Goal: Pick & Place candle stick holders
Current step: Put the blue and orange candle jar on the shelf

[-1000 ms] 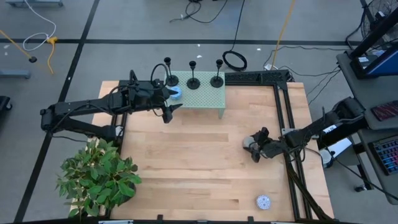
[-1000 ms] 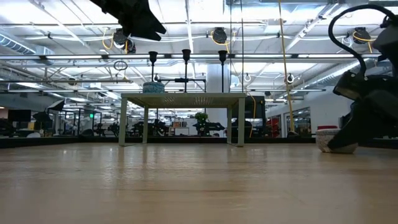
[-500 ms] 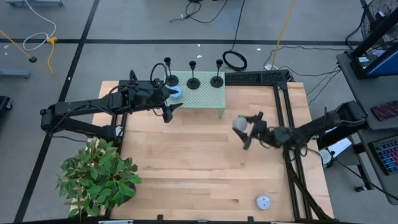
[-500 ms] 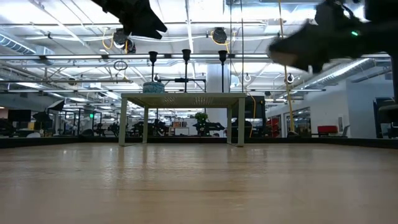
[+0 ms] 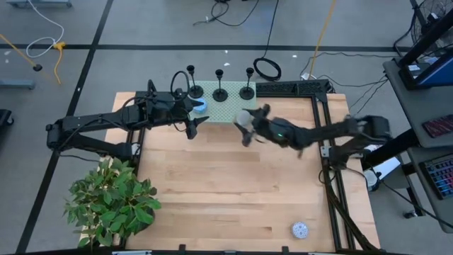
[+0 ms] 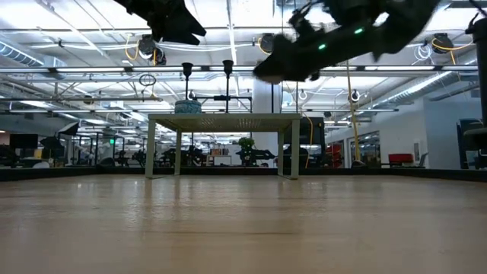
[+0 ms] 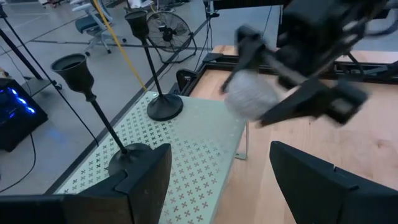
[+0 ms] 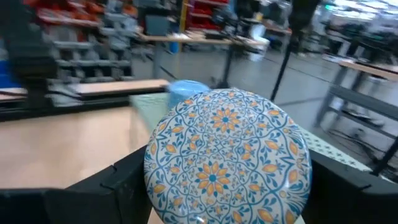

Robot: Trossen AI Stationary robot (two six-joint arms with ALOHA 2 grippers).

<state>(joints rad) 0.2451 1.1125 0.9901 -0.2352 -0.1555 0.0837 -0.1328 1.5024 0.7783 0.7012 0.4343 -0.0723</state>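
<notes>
Three black candle stick holders (image 5: 195, 88) (image 5: 221, 92) (image 5: 247, 91) stand by their round bases along the far side of a small green perforated stand (image 5: 223, 112). In the low view they show at the stand's top (image 6: 227, 72). My right gripper (image 5: 245, 122) is shut on a round tin with a blue and orange patterned lid (image 8: 227, 165), in the air over the stand's right end. My left gripper (image 5: 192, 117) hangs open and empty above the stand's left end; its fingers show wide apart in its wrist view (image 7: 221, 180). My right gripper pinches the round tin by its side wall (image 8: 152, 180) between its two fingers, one on each side. The fingers reach in from the table's right side, roughly level. The tin is lifted clear, its patterned lid turned toward the wrist camera.
A small blue tin (image 5: 200, 106) sits on the stand's left part. A potted plant (image 5: 113, 202) stands at the near left corner. A small patterned tin (image 5: 300, 229) lies near the front right. A black frame rail (image 5: 327, 142) runs along the right side.
My right gripper has lifted the round tin off the table near the right rail and carried it up and toward the far left, to above the stand's right end.
</notes>
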